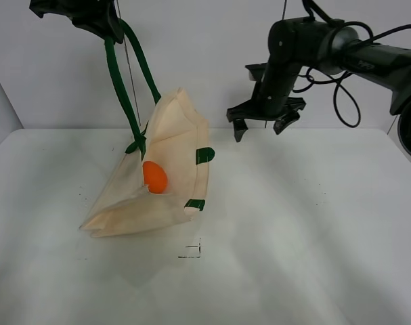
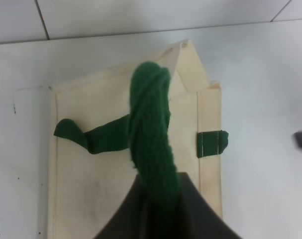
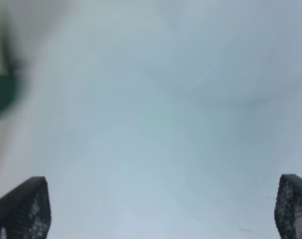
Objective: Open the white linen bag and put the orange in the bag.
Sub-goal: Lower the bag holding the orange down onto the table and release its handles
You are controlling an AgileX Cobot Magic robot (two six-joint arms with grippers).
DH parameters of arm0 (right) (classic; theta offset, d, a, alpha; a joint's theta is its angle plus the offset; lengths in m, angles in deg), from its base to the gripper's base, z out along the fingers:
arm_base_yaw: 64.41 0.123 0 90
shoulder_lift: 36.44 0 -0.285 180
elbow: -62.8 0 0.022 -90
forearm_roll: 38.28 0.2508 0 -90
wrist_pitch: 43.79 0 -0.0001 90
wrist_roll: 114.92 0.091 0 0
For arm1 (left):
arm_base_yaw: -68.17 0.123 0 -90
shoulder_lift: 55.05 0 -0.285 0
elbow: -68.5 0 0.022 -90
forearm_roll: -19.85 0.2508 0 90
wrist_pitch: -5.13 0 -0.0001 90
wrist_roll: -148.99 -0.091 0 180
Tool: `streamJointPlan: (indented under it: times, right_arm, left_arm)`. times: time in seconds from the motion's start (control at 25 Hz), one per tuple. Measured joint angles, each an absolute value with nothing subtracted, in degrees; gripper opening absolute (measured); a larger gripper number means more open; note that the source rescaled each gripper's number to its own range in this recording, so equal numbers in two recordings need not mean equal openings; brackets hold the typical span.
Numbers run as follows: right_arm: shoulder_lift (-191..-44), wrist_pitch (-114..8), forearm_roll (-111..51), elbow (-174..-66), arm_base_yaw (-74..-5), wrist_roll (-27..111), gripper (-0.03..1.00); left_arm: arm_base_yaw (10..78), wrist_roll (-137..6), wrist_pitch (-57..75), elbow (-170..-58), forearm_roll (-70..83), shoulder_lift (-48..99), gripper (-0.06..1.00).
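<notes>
The white linen bag (image 1: 166, 177) hangs partly lifted, its bottom resting on the table and its mouth open toward the right. The orange (image 1: 154, 177) sits inside the mouth, half hidden by cloth. My left gripper (image 1: 105, 26) is high at the top left, shut on the bag's dark green strap handle (image 1: 127, 95). The left wrist view shows the strap (image 2: 151, 134) running from the jaws down to the bag (image 2: 101, 164); the orange is hidden there. My right gripper (image 1: 263, 123) hangs open and empty above the table, right of the bag. Its fingertips (image 3: 26, 206) are wide apart.
The white table (image 1: 307, 230) carries a small black corner mark (image 1: 191, 252) in front of the bag. A green tab (image 3: 1, 94) shows blurred at the edge of the right wrist view. The table's side edges lie near the frame borders.
</notes>
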State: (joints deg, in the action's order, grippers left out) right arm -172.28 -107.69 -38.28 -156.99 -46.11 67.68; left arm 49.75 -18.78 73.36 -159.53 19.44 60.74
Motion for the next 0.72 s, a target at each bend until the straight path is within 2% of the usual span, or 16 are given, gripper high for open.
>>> streamJointPlan:
  times: [0.36, 0.52, 0.72]
  right_arm:
    - [-172.28, -111.91, -39.11, -156.99, -61.28, 66.28, 1.0]
    - [-172.23, -113.06, -39.27, -156.99, -62.83, 65.65, 1.0]
    - [-171.16, -113.11, -38.28, -156.99, -61.48, 64.69, 1.0]
  left_arm:
    - [49.75, -18.82, 73.36, -159.53, 19.44, 60.74, 0.0]
    - [49.75, -18.82, 73.36, -159.53, 19.44, 60.74, 0.0]
    - [49.75, -18.82, 73.36, -159.53, 19.42, 60.74, 0.0]
